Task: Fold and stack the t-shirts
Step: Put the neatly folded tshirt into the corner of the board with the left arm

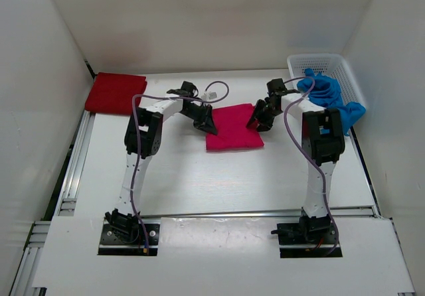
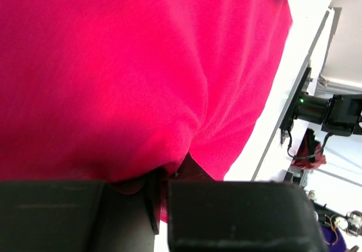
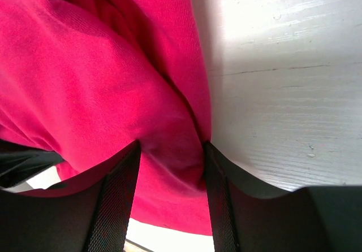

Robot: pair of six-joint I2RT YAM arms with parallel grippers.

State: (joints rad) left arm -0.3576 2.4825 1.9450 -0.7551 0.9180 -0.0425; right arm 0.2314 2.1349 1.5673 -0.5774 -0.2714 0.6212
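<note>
The magenta-pink t-shirt (image 1: 232,129) lies folded in a rectangle at the table's middle. My left gripper (image 1: 207,122) is at its left edge, shut on a pinch of the pink cloth (image 2: 113,82), with the jaws almost together (image 2: 161,178). My right gripper (image 1: 257,120) is at its right edge, and its fingers (image 3: 121,184) are part open around a thick fold of the same shirt (image 3: 85,82). The dark red t-shirt (image 1: 115,93) lies folded at the far left. The bright blue t-shirt (image 1: 325,91) is bunched in the basket and hangs over its rim.
A white mesh basket (image 1: 345,67) stands at the far right corner against the wall. White walls close in the table on three sides. A metal rail (image 1: 70,176) runs along the left edge. Bare white tabletop (image 3: 283,65) lies right of the pink shirt.
</note>
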